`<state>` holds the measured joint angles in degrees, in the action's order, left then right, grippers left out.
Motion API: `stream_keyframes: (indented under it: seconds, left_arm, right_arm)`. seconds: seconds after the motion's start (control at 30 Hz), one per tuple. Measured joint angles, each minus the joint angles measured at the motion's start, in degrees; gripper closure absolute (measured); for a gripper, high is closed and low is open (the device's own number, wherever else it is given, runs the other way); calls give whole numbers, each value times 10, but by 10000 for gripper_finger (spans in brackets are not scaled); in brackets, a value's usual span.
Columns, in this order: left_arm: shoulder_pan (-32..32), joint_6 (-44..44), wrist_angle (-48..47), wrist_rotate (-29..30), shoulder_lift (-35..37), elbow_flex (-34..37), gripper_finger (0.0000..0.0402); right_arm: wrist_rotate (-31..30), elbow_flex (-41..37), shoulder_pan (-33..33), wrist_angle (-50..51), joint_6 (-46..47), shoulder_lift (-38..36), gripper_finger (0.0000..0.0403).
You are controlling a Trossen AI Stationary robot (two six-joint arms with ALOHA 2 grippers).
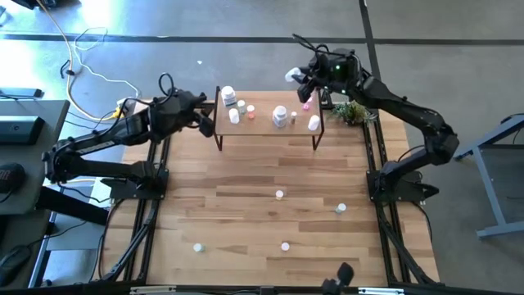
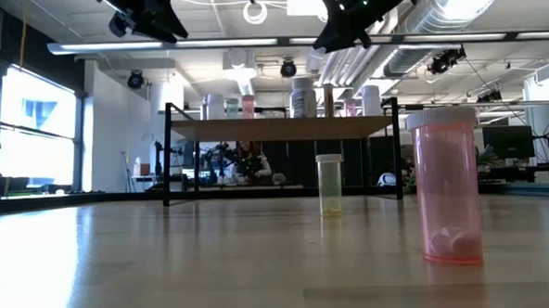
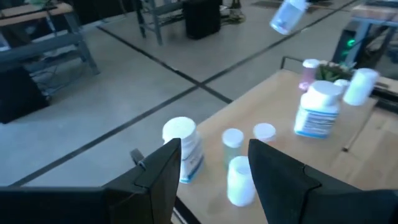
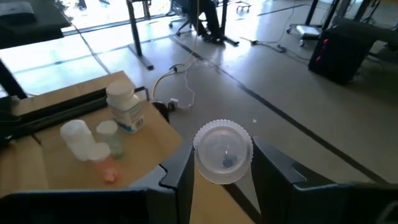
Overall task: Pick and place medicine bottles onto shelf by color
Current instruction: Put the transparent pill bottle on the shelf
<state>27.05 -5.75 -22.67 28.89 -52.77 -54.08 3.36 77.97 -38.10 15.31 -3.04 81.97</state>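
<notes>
Two grippers worked at the shelf (image 1: pixel 270 129), which stood in the upper middle of the high view. Our right gripper (image 1: pixel 304 80) hung above the shelf's right end, and its fingers were clamped on a white-capped bottle (image 4: pixel 223 152); in the right wrist view the cap faced the camera, squeezed between the two dark fingers (image 4: pixel 180 171). We judged that we carried it high so that it would clear the bottles already standing on the board before we set it down.

Our left gripper (image 1: pixel 205 117) sat at the shelf's left end with its fingers spread and nothing between them. In the left wrist view a small white bottle (image 3: pixel 240 180) showed in the gap between them, yet apart from both, so we took it as released or not yet gripped; we could not tell which.

On the shelf the bottles stood in two loose groups: a large white bottle (image 1: pixel 228 96) with small ones near it at the left end, another large labelled bottle (image 1: pixel 280 116) and a white one (image 1: pixel 313 124) toward the right, with a pink bottle (image 1: pixel 306 105) at the far edge. That grouping looked to us like sorting by bottle colour, only partly done.

Four or so small bottles (image 1: pixel 280 194) remained scattered on the tabletop (image 1: pixel 246 221) in the lower half of the high view. In the low view a pink bottle (image 2: pixel 448 185) stood close to the camera and a yellowish one (image 2: pixel 331 184) farther back.
</notes>
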Motion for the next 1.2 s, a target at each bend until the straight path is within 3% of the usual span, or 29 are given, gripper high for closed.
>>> stream_keyframes:
  seconds: [0.23, 0.73, 1.2]
  left_arm:
    - [16, -6, -1, -3, -20, 0, 222]
    - [31, -6, -2, -18, -60, 0, 222]
    - [30, -20, -1, -36, -57, 0, 222]
  right_arm:
    - [24, 0, 21, 45, 6, 38, 292]
    - [1, 0, 25, 167, -4, 54, 292]
    - [-1, -1, 25, 186, 0, 77, 292]
